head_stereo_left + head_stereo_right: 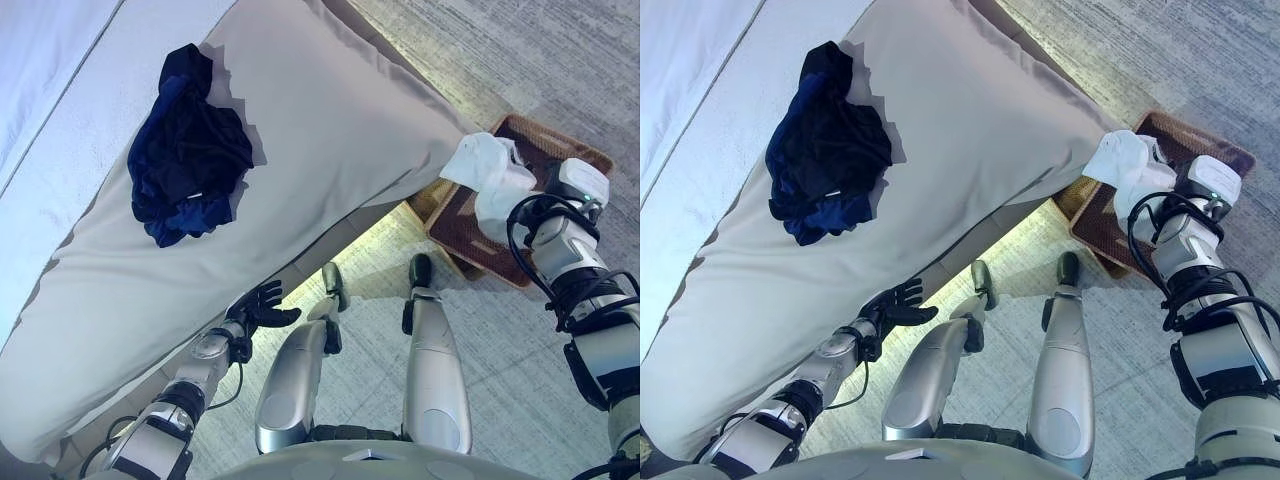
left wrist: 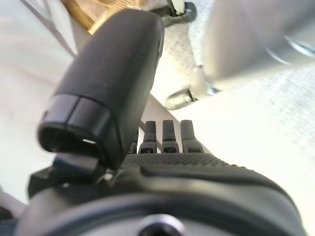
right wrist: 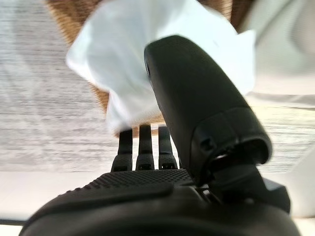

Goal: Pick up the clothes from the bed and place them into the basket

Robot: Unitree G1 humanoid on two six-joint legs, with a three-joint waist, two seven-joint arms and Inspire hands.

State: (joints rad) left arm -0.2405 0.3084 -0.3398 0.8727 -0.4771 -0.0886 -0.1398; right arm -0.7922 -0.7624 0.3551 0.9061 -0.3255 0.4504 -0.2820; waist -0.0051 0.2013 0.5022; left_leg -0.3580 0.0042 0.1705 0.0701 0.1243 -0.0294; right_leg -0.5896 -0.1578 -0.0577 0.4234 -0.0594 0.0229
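Observation:
A heap of dark navy clothes (image 1: 190, 150) lies on the beige bed cover (image 1: 330, 110). My right hand (image 3: 162, 196) is opening and letting go of a white cloth (image 1: 490, 175) just above the brown woven basket (image 1: 590, 152), which stands on the floor by the bed's corner. In the right wrist view the cloth (image 3: 147, 59) is beyond my fingertips, with the thumb in front of it and the basket's weave behind. My left hand (image 1: 258, 308) is open and empty, low beside the bed's side edge, well short of the navy clothes.
A white sheet (image 1: 50, 70) covers the bed's far left side. The floor is grey carpet (image 1: 520, 340). The bed's corner overhangs close to the basket.

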